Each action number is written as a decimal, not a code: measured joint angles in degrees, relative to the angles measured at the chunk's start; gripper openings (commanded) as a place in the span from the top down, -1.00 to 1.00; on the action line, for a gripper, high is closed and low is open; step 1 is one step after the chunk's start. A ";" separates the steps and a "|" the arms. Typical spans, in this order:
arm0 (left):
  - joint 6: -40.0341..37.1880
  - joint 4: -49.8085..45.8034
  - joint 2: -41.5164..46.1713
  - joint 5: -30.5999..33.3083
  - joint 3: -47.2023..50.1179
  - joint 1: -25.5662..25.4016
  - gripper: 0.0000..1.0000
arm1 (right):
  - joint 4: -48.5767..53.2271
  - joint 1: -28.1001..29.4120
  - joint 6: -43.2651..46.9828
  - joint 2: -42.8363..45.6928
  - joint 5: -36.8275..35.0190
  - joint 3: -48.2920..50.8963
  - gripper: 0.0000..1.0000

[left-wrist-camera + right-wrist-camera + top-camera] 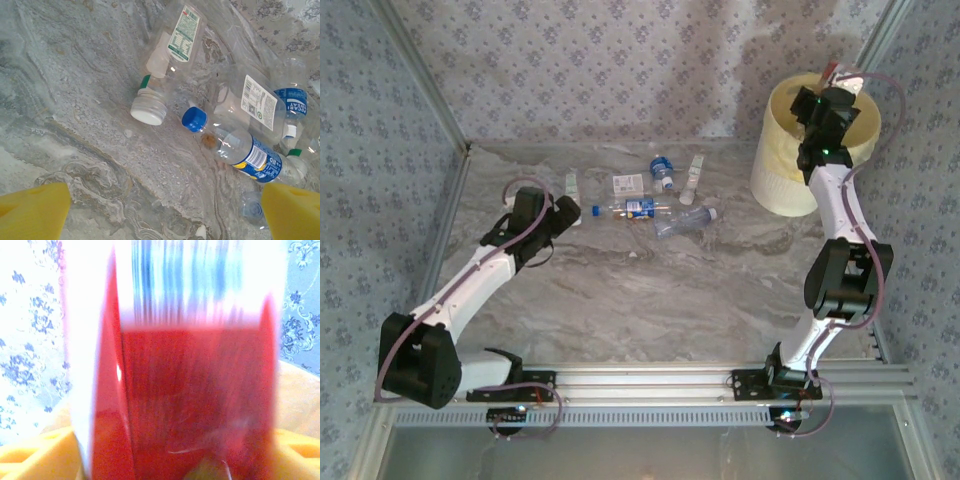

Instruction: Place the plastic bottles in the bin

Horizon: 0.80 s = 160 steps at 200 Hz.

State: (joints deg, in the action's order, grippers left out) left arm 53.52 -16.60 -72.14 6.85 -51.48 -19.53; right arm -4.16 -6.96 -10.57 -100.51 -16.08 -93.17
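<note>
left gripper: positioned near the left edge of the grey marbled bench. its yellow fingers are spread wide with nothing between them.

the remaining plastic bottles lie in a loose row toward the far edge, just ahead and to the right of this gripper.

- nearest: a crushed clear bottle with a white cap and green neck ring. its cap end faces the gripper. its long axis runs away from the gripper, roughly across the fingers' closing line. it lies ahead of the fingertips, not between them.
- next right: a clear bottle with a blue cap and blue-and-yellow label, lying slantwise, near the first but apart from it.
- behind it: a bottle with a blue label that appears to read "pocari sweat". other print is too small to read.

the left arm is the nearer one for every bottle on the bench.

the large round cream-yellow bin stands at the far right corner. the right gripper hangs over its mouth, opening around a clear bottle with a red label. the print is blurred. judgement: parting the fingers should drop the bottle in.
</note>
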 measured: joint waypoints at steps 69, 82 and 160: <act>0.15 -0.37 -0.76 -0.20 0.00 0.79 -0.96 | 6.14 -0.20 1.01 3.26 3.52 0.04 -1.00; 0.15 -0.55 -1.22 -0.44 0.00 0.96 -0.96 | 6.36 -0.20 1.01 5.44 4.39 0.66 -1.00; -0.07 -2.95 -4.79 -2.80 -0.13 2.19 -0.95 | 7.91 0.76 -0.92 19.87 18.14 9.44 -1.00</act>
State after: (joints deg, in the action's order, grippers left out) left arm 53.45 -19.55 -76.93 4.05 -51.62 -17.34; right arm 3.75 -6.20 -11.49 -80.64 2.07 -83.72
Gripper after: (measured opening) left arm 0.979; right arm 0.999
